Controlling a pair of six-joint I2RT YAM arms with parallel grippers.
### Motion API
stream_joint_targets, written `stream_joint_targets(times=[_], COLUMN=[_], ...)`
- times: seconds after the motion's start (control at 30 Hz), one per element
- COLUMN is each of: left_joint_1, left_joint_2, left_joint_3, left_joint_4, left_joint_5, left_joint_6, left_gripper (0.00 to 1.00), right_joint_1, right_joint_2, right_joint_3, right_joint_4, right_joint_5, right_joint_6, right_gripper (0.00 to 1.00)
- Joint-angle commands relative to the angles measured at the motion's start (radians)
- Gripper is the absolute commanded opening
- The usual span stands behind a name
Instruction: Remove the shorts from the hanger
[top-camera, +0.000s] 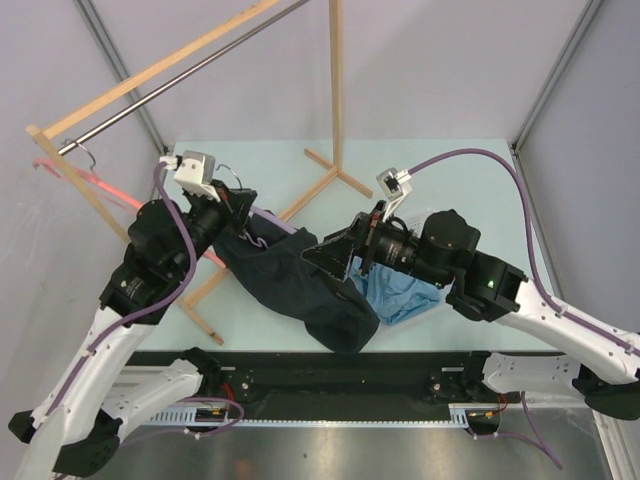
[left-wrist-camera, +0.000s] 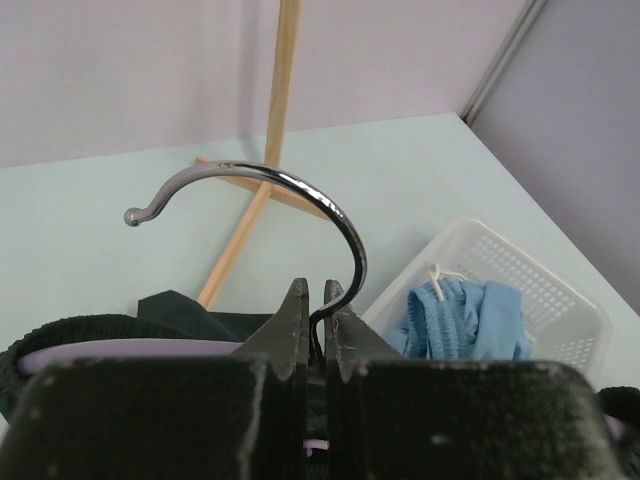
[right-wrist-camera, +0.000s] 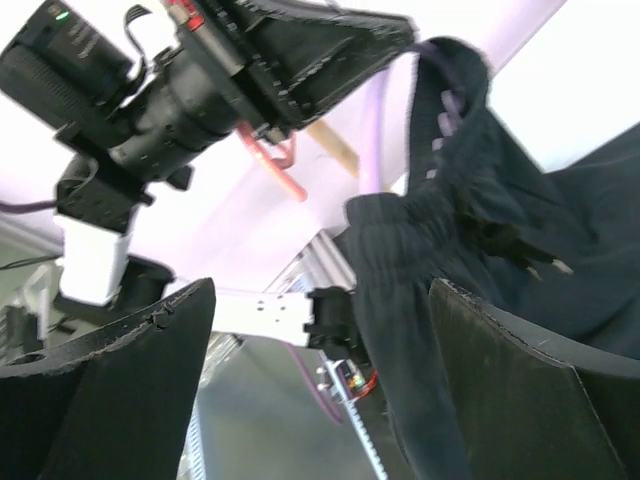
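From above, the left hand (top-camera: 228, 205) is at the far left of the pale green surface (top-camera: 450, 180), beside the wooden rack (top-camera: 337, 90). The dark shorts (top-camera: 300, 280) spread from it toward the near edge, hanging above the surface. How this hand grips is seen only from its own camera: its fingers are clenched on the wire stem of the metal hook (left-wrist-camera: 352, 238) of the hanger (left-wrist-camera: 120, 348), whose lilac bar passes inside the dark waistband.

The same camera shows a white basket (left-wrist-camera: 540, 290) with the light blue shorts (left-wrist-camera: 470, 315) inside. From above only a bit of blue cloth (top-camera: 400, 295) shows under the right arm, and the basket is partly hidden.

The right hand (top-camera: 335, 262) is at the edge of the dark shorts. Its own camera shows it released, fingers wide apart, with the dark waistband (right-wrist-camera: 400, 240) hanging between them, not pinched.
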Motion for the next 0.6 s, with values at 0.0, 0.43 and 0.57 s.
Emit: stream_joint_targets(times=[0.0, 0.43, 0.57], left_joint_1=[0.002, 0.002, 0.002], left_joint_2=[-0.042, -0.067, -0.074], left_joint_3=[0.025, -0.022, -0.044], left_joint_4=[0.079, 0.078, 0.084], left_joint_5=[-0.043, -0.006, 0.0], left_joint_6=[0.018, -0.022, -0.032], left_gripper=[0.01, 0.0, 0.0], right_joint_1=[0.009, 0.012, 0.016], right_joint_2=[0.001, 0.065, 0.088], right_joint_3=[0.022, 0.038, 0.052], right_joint_4=[-0.033, 0.07, 0.079], right_joint_5=[0.097, 0.145, 0.14], right_joint_6=[-0.057, -0.068, -0.068], right_gripper=[0.91, 0.64, 0.6])
